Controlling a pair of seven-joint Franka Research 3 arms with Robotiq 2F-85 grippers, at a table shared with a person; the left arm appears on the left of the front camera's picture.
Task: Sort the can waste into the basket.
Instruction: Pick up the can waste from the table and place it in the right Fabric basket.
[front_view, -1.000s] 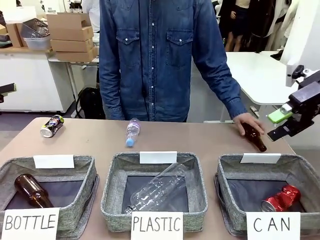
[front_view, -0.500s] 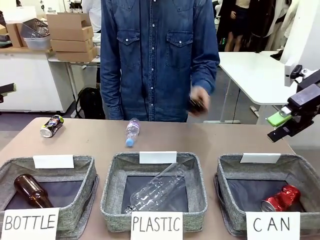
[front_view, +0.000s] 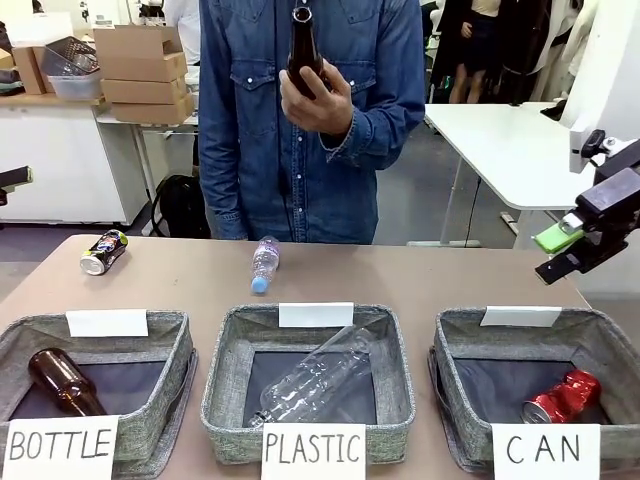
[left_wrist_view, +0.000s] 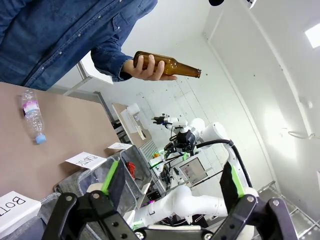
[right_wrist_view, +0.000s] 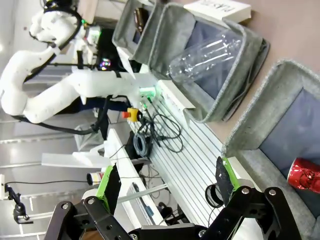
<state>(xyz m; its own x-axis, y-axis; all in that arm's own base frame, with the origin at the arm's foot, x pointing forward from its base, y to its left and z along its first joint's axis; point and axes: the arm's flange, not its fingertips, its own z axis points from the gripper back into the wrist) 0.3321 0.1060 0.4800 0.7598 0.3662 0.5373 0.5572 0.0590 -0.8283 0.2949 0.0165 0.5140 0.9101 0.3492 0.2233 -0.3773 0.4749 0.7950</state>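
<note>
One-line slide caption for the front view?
Person holds up a brown bottle; red can lies in the CAN basket, dark can on the table.

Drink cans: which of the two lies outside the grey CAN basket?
The dark patterned metal can, on the tabletop far left; the dented red can is inside the grey CAN basket.

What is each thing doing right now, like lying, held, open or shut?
red can: dented, lying in the CAN basket
dark can: lying on its side on the table
brown bottle: held up in the person's hand
small water bottle: lying on the table
left gripper: open, holding nothing
right gripper: open, holding nothing
</note>
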